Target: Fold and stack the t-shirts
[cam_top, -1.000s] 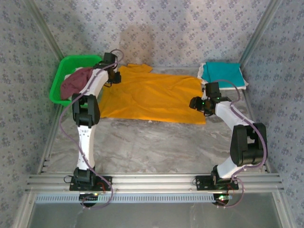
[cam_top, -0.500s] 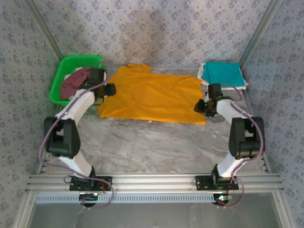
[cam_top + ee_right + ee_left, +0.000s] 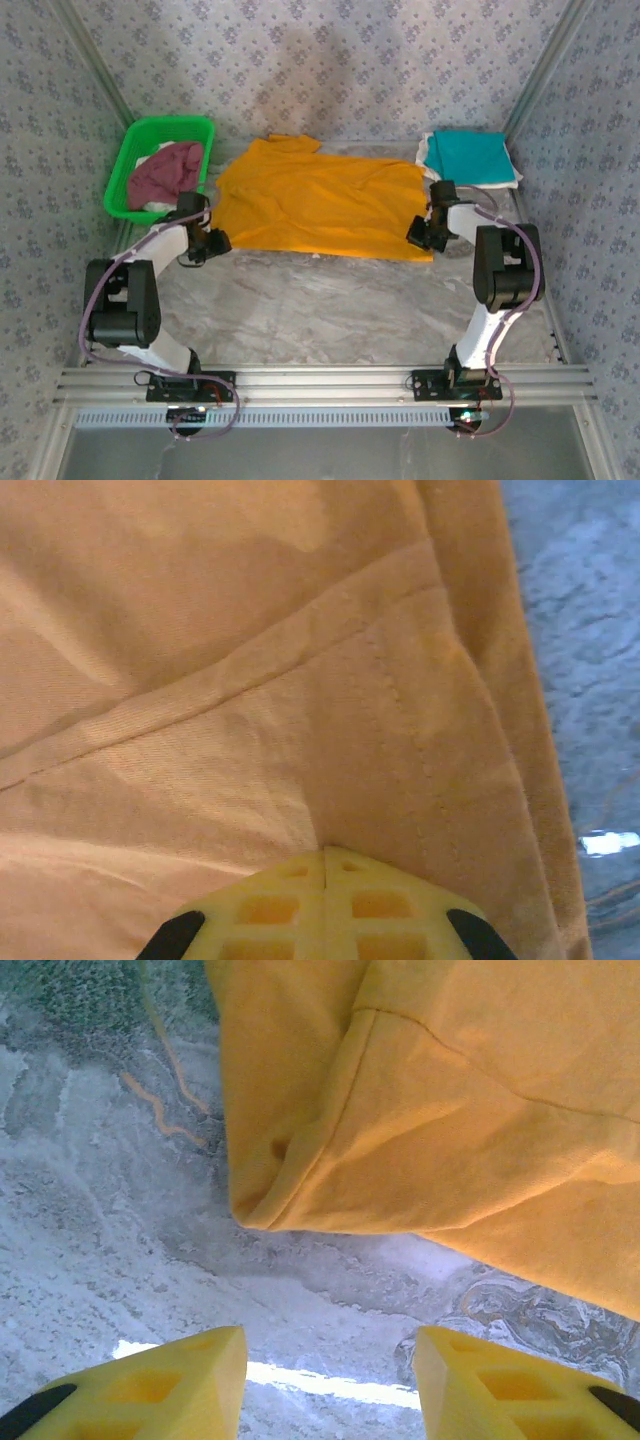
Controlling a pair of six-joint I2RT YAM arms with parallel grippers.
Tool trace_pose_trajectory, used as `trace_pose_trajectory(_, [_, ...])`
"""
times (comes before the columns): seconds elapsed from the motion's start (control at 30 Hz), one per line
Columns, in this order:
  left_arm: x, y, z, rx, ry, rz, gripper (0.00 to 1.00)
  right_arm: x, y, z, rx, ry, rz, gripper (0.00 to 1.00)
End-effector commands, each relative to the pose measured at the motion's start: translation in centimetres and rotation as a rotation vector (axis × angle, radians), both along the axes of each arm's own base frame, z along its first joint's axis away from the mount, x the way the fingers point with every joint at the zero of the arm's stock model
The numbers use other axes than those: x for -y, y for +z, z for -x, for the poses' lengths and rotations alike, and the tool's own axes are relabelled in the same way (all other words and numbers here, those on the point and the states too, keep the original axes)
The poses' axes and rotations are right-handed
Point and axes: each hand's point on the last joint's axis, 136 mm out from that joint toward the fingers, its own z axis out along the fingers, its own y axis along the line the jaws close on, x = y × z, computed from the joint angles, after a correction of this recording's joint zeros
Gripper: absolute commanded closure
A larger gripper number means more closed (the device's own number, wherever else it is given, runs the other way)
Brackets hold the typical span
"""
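The large orange-yellow t-shirt [image 3: 320, 205] lies spread flat across the far half of the table. My left gripper [image 3: 213, 243] hovers just off its near left corner, open, with bare table between the fingers [image 3: 330, 1360]; that folded hem corner [image 3: 255, 1210] lies a little ahead of the tips. My right gripper [image 3: 419, 232] sits at the shirt's near right corner, its fingers pressed together [image 3: 325, 855] with a pinched crease of orange cloth [image 3: 250, 630] rising from the tips. A teal t-shirt [image 3: 468, 155] lies folded at the far right. A maroon t-shirt [image 3: 165, 175] is bunched in the basket.
The green plastic basket [image 3: 165, 123] stands at the far left, with white cloth under the maroon shirt. White cloth [image 3: 507, 183] shows beneath the teal one. Grey marbled table [image 3: 320, 300] stretches bare in front of the orange shirt. Metal frame rails run along both sides.
My left arm has swung back from the shirt's far left, by the basket, to its near left corner. The right gripper has come down at the shirt's right edge and closed on the cloth.
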Motion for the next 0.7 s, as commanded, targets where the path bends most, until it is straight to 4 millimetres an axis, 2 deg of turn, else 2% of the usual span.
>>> trace_pose_trajectory(0.0, [0.2,0.6,0.4,0.004,0.004,0.038,0.53,1.9,-1.4,2.1,-0.075,-0.08,-0.011,0.93])
trace_pose_trajectory(0.2, [0.4,0.7,-0.3,0.011,-0.018,0.039,0.57,4.4,-2.0,3.0,-0.098,-0.142,0.006,0.94])
trace_pose_trajectory(0.27, [1.2,0.6,-0.4,0.003,-0.037,0.076,0.58,4.8,-1.9,2.9,-0.09,-0.152,0.006,0.94])
trace_pose_trajectory(0.4, [2.3,-0.5,0.5,-0.045,-0.048,0.112,0.6,4.4,-2.0,2.7,-0.084,-0.142,-0.002,0.93])
trace_pose_trajectory(0.53, [3.3,-0.6,1.7,-0.022,-0.063,0.137,0.64,4.2,-2.0,2.6,-0.084,-0.13,0.005,0.92])
trace_pose_trajectory(0.67, [3.4,-0.7,1.6,-0.002,-0.085,0.106,0.64,3.9,-2.0,2.4,-0.079,-0.122,0.004,0.92])
